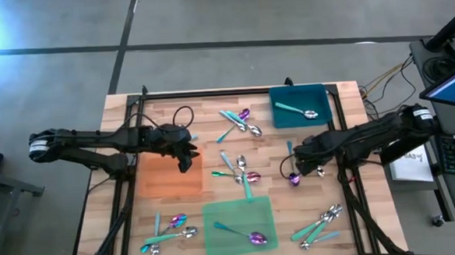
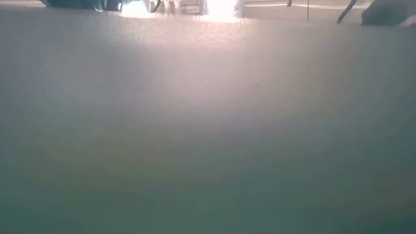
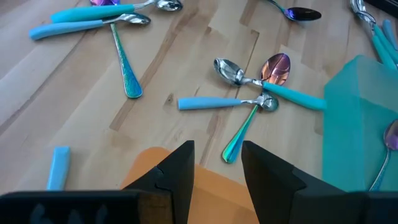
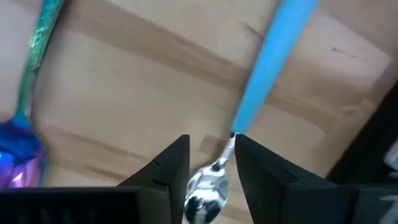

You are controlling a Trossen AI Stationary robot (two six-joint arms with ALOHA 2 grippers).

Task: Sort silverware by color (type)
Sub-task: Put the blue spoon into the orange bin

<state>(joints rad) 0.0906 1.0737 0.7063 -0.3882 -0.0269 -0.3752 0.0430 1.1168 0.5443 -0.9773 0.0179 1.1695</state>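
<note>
The right claw (image 4: 211,158) is part open at a spoon (image 4: 245,106) with a silver head and pale blue handle; its long axis runs away from the fingers, head between them. It is down at the table (image 1: 353,136) right of centre. The left claw (image 3: 217,168) is released, empty, above the orange mat (image 1: 168,177). The teal bin (image 1: 319,95) contains one silver-headed spoon (image 1: 298,110). The green mat (image 1: 217,222) carries one purple-headed spoon (image 1: 245,234). Remaining silverware (image 1: 242,173) lies scattered in clusters. The low view is fogged; nothing is distinguishable.

Two mats lie on the bench (image 1: 357,214): one orange (image 1: 166,181), one green (image 1: 236,213). One teal bin (image 1: 298,99). Roughly twenty spoons (image 1: 238,174), in scattered clusters.
</note>
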